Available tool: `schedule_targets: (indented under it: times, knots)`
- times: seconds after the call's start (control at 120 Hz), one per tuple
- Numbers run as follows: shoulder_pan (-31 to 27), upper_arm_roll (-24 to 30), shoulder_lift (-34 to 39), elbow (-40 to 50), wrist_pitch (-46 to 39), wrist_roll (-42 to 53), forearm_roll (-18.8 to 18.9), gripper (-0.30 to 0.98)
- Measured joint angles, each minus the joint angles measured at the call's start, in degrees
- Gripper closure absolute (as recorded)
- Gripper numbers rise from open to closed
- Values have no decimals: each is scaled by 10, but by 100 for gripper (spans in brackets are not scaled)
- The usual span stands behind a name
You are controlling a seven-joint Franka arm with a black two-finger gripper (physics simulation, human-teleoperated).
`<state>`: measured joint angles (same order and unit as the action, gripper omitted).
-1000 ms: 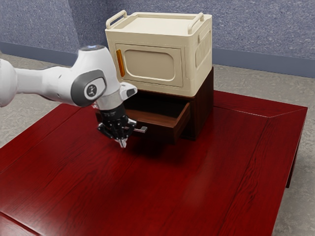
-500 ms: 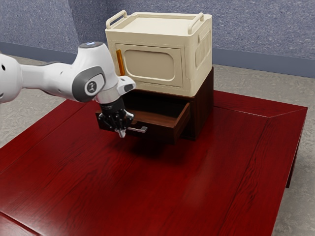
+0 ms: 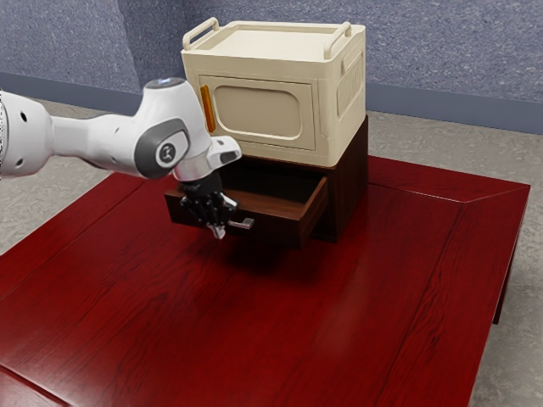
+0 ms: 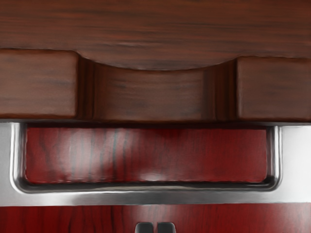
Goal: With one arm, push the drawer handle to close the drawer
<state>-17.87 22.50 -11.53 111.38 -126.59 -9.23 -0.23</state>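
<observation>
In the exterior view, my gripper [image 3: 220,232] is low at the drawer's front, beside the silver handle [image 3: 245,224], with its fingertips together. The wooden drawer [image 3: 276,227] stands pulled out of its dark cabinet [image 3: 348,186]. Seen from the wrist, the metal handle [image 4: 150,197] runs along the notched drawer front [image 4: 150,94], and the gripper's fingertips [image 4: 155,227] are side by side just outside the handle's bar, with nothing between them. Whether they touch the handle I cannot tell.
A cream box [image 3: 263,102] with two top handles and an orange strip on its front rests on the cabinet. The glossy red table [image 3: 254,331] extends in front of the drawer and to the exterior view's right.
My hand has moved toward the drawer front and then toward the exterior view's right, bringing the fingertips closer to the handle. The drawer has not visibly moved.
</observation>
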Motion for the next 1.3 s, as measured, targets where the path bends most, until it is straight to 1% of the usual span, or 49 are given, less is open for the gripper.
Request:
schedule_targets:
  times: [0.058,0.342,0.675,0.9,0.983,1.058,1.142,1.3]
  knots:
    - [1,0,-7,-8,0,10,1,79]
    - [7,1,-30,-33,0,48,31,79]
    - [23,-1,-74,-81,1,74,39,79]
    - [48,-36,-95,-113,2,84,37,79]
    - [53,-41,-100,-123,2,86,37,77]
    - [56,-44,-104,-134,2,87,37,78]
    - [74,-62,-111,-146,2,88,37,78]
    - [87,-71,-127,-165,2,90,37,78]
